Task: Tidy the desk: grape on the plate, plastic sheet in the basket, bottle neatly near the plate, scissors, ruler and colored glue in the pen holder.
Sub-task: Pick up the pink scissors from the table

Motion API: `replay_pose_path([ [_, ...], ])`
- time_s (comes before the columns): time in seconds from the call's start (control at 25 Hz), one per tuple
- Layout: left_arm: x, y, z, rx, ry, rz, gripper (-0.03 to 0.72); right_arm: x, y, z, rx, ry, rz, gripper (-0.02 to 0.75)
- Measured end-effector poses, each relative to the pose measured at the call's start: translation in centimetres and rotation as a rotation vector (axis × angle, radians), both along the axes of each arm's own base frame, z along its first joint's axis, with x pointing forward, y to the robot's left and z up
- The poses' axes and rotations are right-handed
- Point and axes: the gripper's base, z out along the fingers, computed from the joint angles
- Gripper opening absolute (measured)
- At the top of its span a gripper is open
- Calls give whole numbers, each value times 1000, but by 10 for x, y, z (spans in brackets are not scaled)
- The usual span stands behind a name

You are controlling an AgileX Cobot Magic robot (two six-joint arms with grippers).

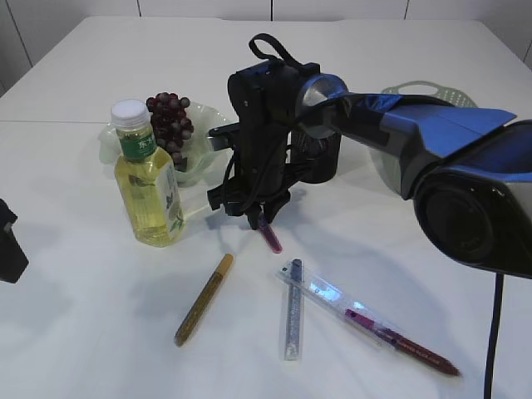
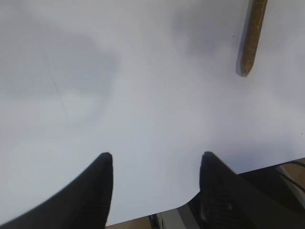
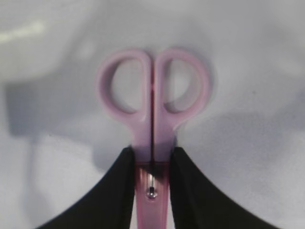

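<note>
Right now the right pincer (image 3: 151, 188) is clamped on the scissors (image 3: 152, 102) near the pivot, so they could slip out and miss the holder (image 1: 320, 158), while the left pincer (image 2: 155, 174) hangs apart, holding nothing.

From my station it looked like a lab test bench, not a real office desk. I saw a plain white table (image 1: 91, 332) set before bare white wall panels (image 1: 208, 8), and the items on it read as staged props: a tea bottle (image 1: 148, 176), fake-looking grapes (image 1: 170, 120) and loose glue pens (image 1: 204, 299).
</note>
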Motion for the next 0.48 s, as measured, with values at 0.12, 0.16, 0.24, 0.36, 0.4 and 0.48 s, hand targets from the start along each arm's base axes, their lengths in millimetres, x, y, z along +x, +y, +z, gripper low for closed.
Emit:
replay_pose_path([
  [0.12, 0, 0, 0, 0, 0, 0, 424, 0, 0, 0, 0, 0, 0, 190],
  [0.16, 0, 0, 0, 0, 0, 0, 424, 0, 0, 0, 0, 0, 0, 186],
  [0.24, 0, 0, 0, 0, 0, 0, 424, 0, 0, 0, 0, 0, 0, 185],
  [0.36, 0, 0, 0, 0, 0, 0, 424, 0, 0, 0, 0, 0, 0, 184],
  [0.4, 0, 0, 0, 0, 0, 0, 424, 0, 0, 0, 0, 0, 0, 183],
  [0.48, 0, 0, 0, 0, 0, 0, 424, 0, 0, 0, 1, -1, -2, 183],
])
